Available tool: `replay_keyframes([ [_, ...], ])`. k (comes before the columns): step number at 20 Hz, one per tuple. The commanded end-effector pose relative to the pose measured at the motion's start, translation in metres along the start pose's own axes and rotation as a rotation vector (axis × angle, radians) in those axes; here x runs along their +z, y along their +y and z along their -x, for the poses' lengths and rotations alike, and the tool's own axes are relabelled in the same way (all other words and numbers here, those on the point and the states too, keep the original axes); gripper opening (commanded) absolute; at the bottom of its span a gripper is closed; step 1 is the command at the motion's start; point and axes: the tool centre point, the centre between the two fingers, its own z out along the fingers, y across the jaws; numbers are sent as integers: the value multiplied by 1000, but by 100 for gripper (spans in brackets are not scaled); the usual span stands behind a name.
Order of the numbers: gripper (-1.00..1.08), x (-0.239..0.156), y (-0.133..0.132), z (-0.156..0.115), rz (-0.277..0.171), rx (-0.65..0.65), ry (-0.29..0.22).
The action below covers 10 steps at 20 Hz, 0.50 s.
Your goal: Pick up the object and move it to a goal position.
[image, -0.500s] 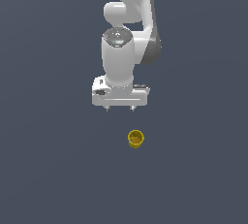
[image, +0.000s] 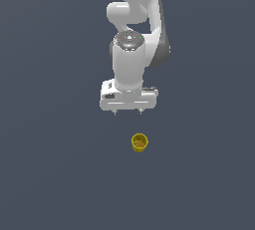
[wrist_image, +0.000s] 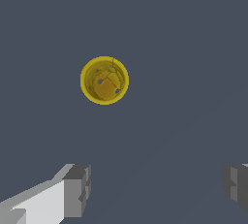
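We see the tiny yellow hollow cup with a round rim [image: 140, 143] standing upright on the plain dark grey table [image: 55, 174], its open mouth facing up. In the exterior view it sits below the white robot gripper [image: 127, 111] and a little toward that view's right, clear of the arm. In the wrist view the cup [wrist_image: 104, 80] appears whole and unobstructed, away from the gap between the grey fingers [wrist_image: 77, 189].

The fingers are spread wide and hold nothing — one shows on each side of the wrist picture, with bare table between them. No goal marker is visible in either view, so we cannot say where the cup must end up.

We judge this to be the approach stage, before any grasp. The main risk is alignment: the cup is not centred between the fingers, so a straight descent from here could bring one finger down onto the rim or beside the cup altogether. The cup is small and light-looking, and a glancing touch may tip it or roll it away. A round wall also gives flat pads little to bear on — an off-centre squeeze could squirt it out sideways. Closing too high on the rim might lose it during the lift.
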Motion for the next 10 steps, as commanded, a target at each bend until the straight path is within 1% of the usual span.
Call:
replay_keyframes([
  [1,100,1,-4,0,2,-16,-1],
  [5,100,1,-3,0,1,-13,-1],
  [10,100,6,-6,-6,2,-46,-3],
])
